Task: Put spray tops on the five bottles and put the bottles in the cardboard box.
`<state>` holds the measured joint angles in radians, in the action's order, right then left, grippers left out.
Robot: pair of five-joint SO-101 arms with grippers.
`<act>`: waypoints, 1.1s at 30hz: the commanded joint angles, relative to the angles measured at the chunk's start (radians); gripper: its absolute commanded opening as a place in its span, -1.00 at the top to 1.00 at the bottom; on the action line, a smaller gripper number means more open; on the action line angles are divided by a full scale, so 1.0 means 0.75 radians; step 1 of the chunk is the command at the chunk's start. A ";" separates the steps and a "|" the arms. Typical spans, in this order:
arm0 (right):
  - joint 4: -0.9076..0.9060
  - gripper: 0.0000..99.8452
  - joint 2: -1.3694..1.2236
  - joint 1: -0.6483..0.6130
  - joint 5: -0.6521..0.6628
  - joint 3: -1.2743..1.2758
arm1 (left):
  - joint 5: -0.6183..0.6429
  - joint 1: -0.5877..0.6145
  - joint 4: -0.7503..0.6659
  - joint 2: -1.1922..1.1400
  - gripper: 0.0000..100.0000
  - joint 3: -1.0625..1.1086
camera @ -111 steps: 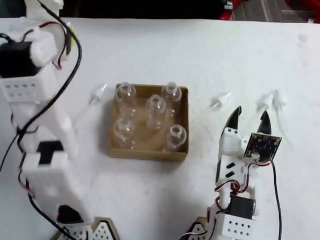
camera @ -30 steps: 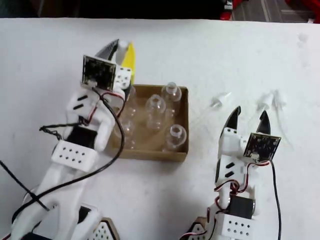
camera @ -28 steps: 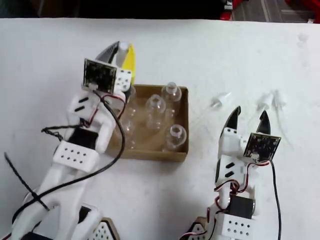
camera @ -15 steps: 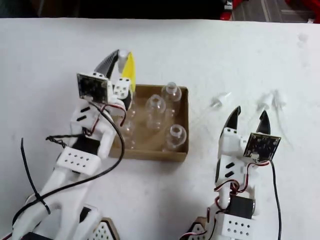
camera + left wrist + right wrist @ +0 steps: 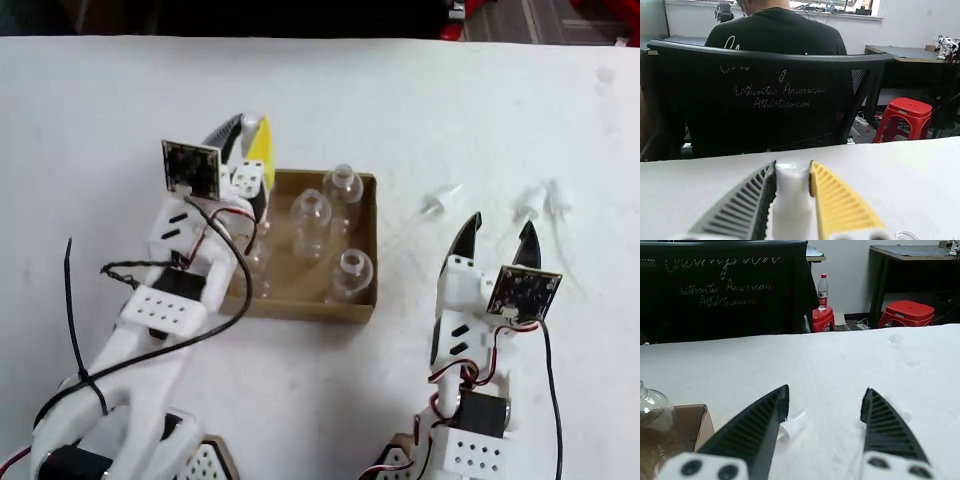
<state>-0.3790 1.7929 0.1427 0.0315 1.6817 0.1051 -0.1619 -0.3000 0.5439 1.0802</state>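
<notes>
My left tool (image 5: 243, 132) is clamped on a white spray top (image 5: 790, 192), pinched between its grey and yellow fingers. It hangs over the back corner of the cardboard box (image 5: 300, 306) on that arm's side. Three clear bottles (image 5: 311, 212) with open necks stand upright in the box, and at least one more shows partly beneath my left arm. My right tool (image 5: 500, 225) is spread wide and grips nothing, its black fingers pointing away from me on the far side of the box from my left arm. The loose spray tops (image 5: 437, 204) lie just past its fingertips on the bare white worktop (image 5: 450, 100), one of them close by a finger in the right wrist view. The worktop's white cover looks faintly wrinkled there. Beyond its far edge stands a black mesh chair (image 5: 765, 100). Behind that are a red stool (image 5: 905, 111) on the floor and a dark desk (image 5: 905, 252) against a pale wall.
</notes>
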 commanded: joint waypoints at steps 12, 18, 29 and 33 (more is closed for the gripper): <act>0.024 0.58 0.007 -0.005 0.006 0.010 | 0.023 0.036 0.004 0.015 0.57 0.045; 0.024 0.58 0.007 -0.005 0.006 0.010 | 0.029 0.083 0.004 0.017 0.63 0.035; 0.024 0.58 0.007 -0.005 0.006 0.010 | 0.031 0.210 0.313 0.425 0.74 -0.027; 0.026 0.58 0.007 -0.005 0.006 0.010 | 0.031 0.273 0.702 0.551 0.76 -0.207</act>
<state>-0.3790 1.7929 0.1427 0.0315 1.6817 0.1143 -0.0084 -0.0407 0.8508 1.0771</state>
